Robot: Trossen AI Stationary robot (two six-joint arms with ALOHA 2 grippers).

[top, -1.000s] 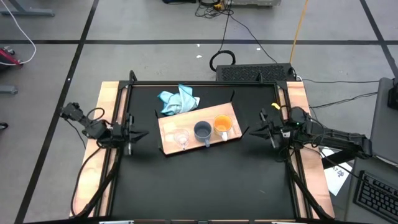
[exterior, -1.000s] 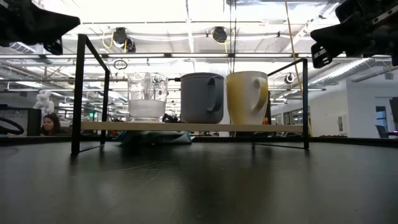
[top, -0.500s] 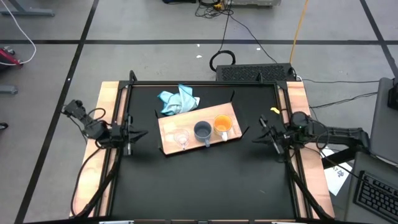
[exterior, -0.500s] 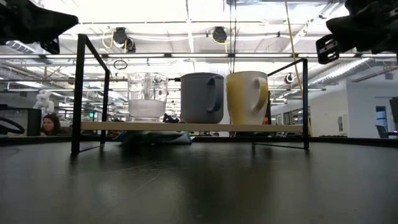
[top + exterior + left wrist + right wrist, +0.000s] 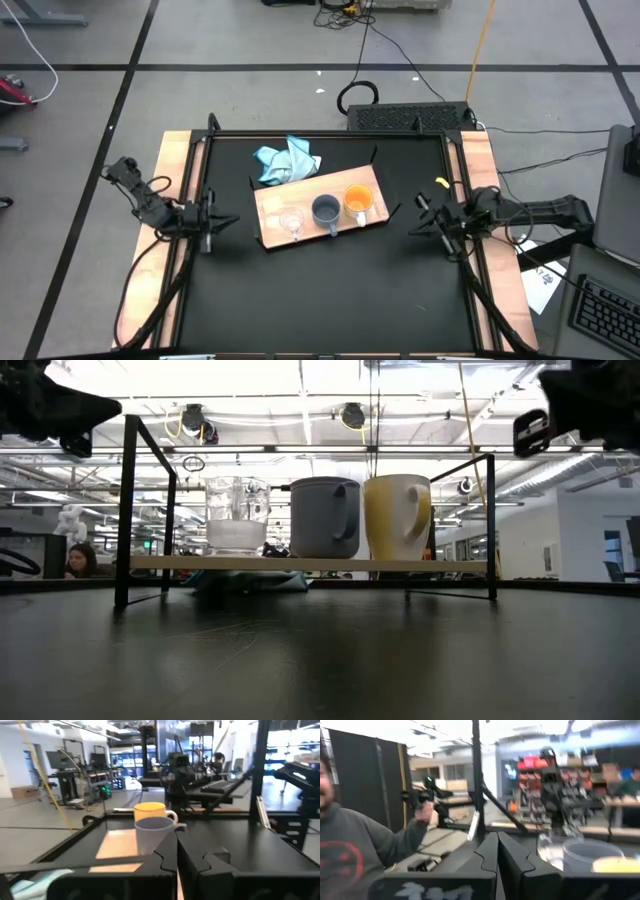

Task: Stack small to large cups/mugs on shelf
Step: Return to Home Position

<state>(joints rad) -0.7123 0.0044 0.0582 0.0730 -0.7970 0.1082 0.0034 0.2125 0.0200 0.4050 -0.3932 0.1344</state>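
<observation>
- While both arms hang at the table's side edges, three cups stand in a row on the shelf (image 5: 268,198) at centre frame in the high view: glass cup (image 5: 291,222), grey-blue mug (image 5: 325,209), orange mug (image 5: 358,200), left to right.
- Left gripper (image 5: 228,221), mid-left: fingers pressed together, holding nothing.
- Right gripper (image 5: 414,231), mid-right: likewise closed and empty.
- A light blue cloth (image 5: 287,161) lies just above the shelf's upper-left edge.

An open-plan robotics lab: a grey concrete floor (image 5: 250,40) crossed by dark tape lines (image 5: 300,67) and loose black cables (image 5: 395,52), bright ceiling strip lights (image 5: 300,400), desks with dark monitors (image 5: 55,757), and 1 seated person (image 5: 80,560) far left.
</observation>
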